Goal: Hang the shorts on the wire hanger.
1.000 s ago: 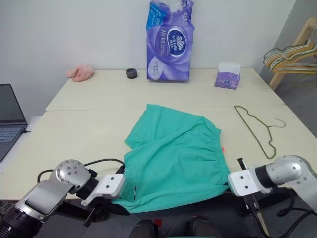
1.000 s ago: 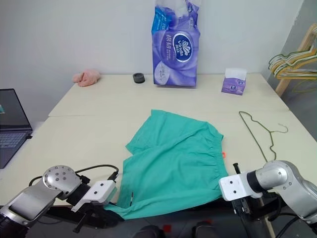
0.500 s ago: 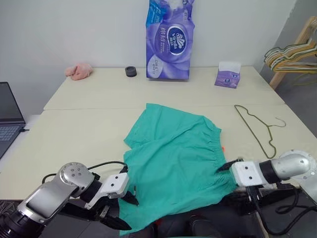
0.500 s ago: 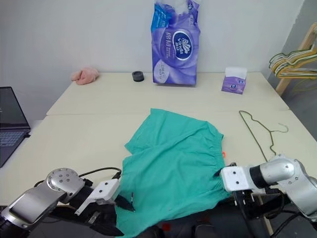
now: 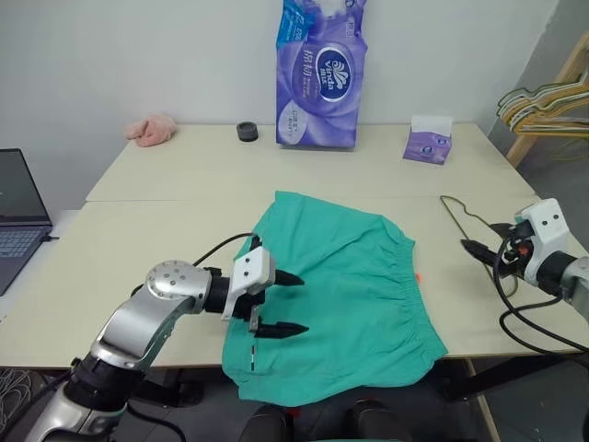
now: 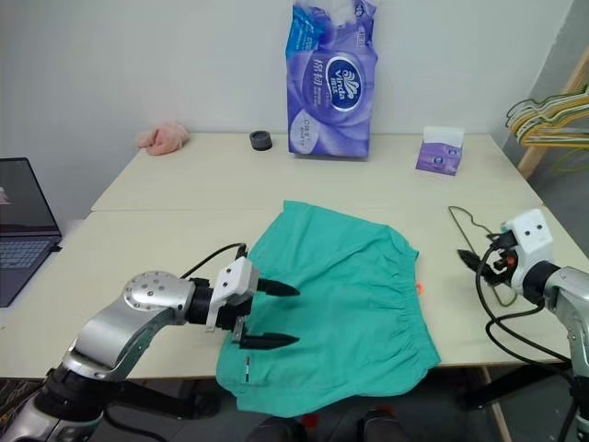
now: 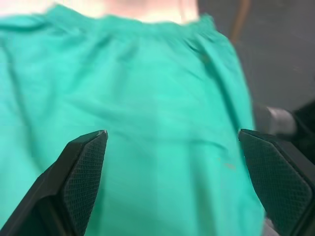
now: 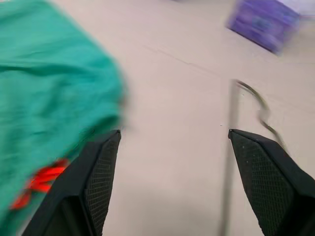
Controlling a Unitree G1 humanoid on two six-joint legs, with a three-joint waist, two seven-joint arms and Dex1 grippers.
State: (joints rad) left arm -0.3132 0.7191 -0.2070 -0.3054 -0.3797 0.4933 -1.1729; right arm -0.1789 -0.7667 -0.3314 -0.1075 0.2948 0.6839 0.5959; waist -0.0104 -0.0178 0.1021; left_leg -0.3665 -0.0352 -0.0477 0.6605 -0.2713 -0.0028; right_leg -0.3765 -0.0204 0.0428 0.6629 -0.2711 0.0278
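Right now the teal shorts (image 5: 336, 295) lie flat at the table's (image 5: 156, 239) near edge, waistband toward the wire hanger (image 5: 465, 216), which rests well apart on the right. Left gripper (image 5: 285, 302) hovers over them, jaws wide and empty; right gripper (image 8: 172, 182), also spread and empty, faces the hanger. Best pinch the wire's straight bar first.

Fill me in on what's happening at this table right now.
A two-armed robot is working on hanging the shorts, which lie flat on the table, partly over its near edge. The left gripper hovers over them with fingers open, holding nothing. The right gripper, also open and empty, is beside the wire hanger, which lies flat on the table to the shorts' right. Nothing is on the hanger yet.
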